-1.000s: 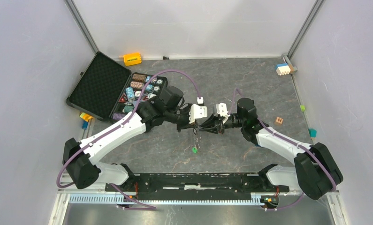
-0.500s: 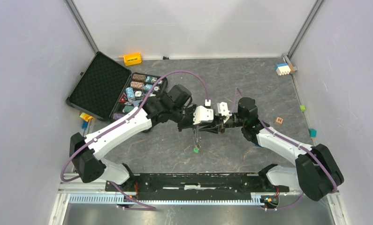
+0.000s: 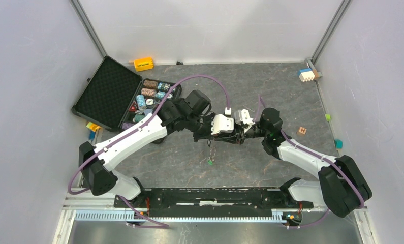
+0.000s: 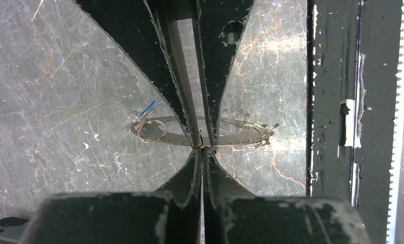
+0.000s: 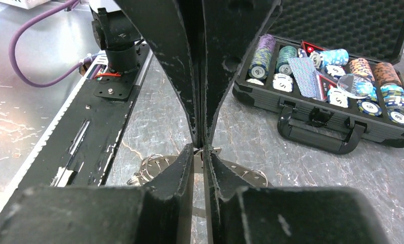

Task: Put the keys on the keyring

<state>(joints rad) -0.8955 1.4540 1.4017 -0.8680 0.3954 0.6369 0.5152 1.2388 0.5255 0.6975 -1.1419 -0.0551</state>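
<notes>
The keyring (image 4: 159, 134), a flat grey toothed ring, hangs between both grippers above the table. It also shows in the right wrist view (image 5: 243, 171) and the top view (image 3: 210, 151). My left gripper (image 4: 202, 147) is shut on its rim, as in the top view (image 3: 212, 140). My right gripper (image 5: 202, 151) is shut on the same spot from the opposite side, as in the top view (image 3: 215, 141). A blue key (image 4: 149, 107) hangs at one end of the ring. A green key (image 3: 209, 162) hangs at the other end. The black key is not visible.
An open black case (image 3: 110, 94) with poker chips (image 5: 337, 68) lies at the back left. An orange block (image 3: 143, 63) lies behind it. A blue and white block (image 3: 306, 74), a wooden letter cube (image 3: 302, 130) and small coloured blocks (image 3: 338, 144) lie on the right. The black base rail (image 3: 215, 195) runs along the near edge.
My left wrist has swung to the right, close up against the right wrist. The ring with its keys stays hanging in about the same place.
</notes>
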